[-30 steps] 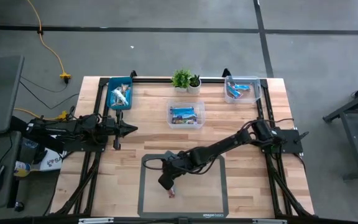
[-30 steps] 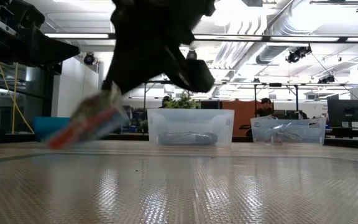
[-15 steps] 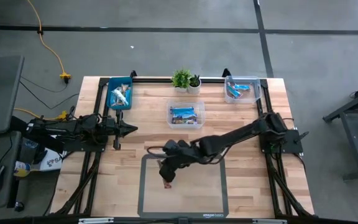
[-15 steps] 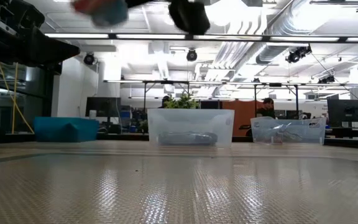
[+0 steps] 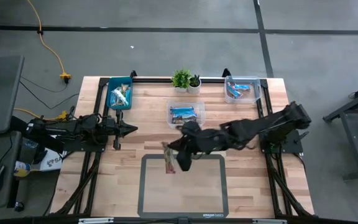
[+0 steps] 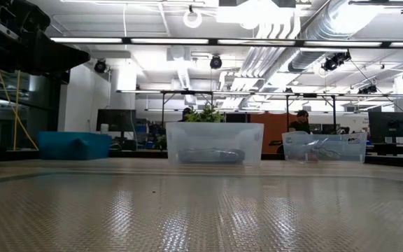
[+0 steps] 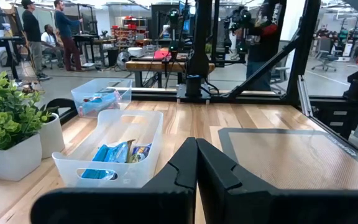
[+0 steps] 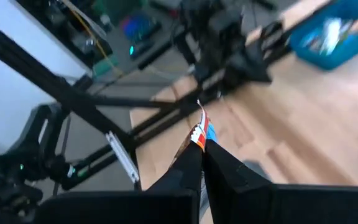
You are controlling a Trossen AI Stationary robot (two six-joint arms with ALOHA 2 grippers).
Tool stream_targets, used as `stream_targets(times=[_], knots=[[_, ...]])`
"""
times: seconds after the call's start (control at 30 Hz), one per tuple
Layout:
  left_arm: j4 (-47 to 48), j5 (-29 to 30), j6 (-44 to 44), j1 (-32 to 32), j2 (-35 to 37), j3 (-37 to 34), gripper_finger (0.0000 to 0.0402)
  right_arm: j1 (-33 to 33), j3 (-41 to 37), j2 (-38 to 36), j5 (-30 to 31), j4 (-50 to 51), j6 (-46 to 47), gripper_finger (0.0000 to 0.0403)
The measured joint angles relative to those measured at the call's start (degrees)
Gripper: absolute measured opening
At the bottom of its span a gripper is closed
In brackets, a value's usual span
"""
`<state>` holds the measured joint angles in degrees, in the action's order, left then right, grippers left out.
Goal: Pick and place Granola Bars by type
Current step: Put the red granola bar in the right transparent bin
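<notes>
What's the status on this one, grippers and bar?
Right gripper shut on granola bar, lifted over the mat's back edge. Left gripper shut, parked at table's left. Nothing blocking the centre bin.

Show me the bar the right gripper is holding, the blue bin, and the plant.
granola bar (image 5: 168, 158), high view, middle of wrapper.
blue bin (image 5: 112, 84), high view, its rim.
plant (image 5: 181, 78), high view, its leaves.

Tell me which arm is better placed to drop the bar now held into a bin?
The right: its gripper is shut on a red-and-blue foil bar above the table, near the clear plastic middle bin. The left gripper waits shut, empty.
</notes>
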<state>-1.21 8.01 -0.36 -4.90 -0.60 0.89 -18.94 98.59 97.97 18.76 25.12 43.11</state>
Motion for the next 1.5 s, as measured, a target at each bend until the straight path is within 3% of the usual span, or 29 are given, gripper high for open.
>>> stream_targets(times=[0.6,0.9,1.2,1.5], knots=[[-0.01,-0.02,-0.02,0.01,0.00,0.00,0.0001,1.49,-0.02,-10.30,23.26,8.80,-11.38,0.0000],[-0.02,-0.02,0.00,0.01,0.00,0.00,0.0001,6.52,-0.02,-13.01,29.08,17.57,-14.08,0.0000],[-0.02,-0.02,0.00,-0.01,-0.02,0.02,0.0001,18.18,-0.02,-14.93,31.71,37.80,-8.65,0.0000],[0.00,-0.02,-0.01,0.01,-0.01,0.00,0.0001,36.96,-0.15,-13.51,28.41,50.33,-10.32,0.0000]])
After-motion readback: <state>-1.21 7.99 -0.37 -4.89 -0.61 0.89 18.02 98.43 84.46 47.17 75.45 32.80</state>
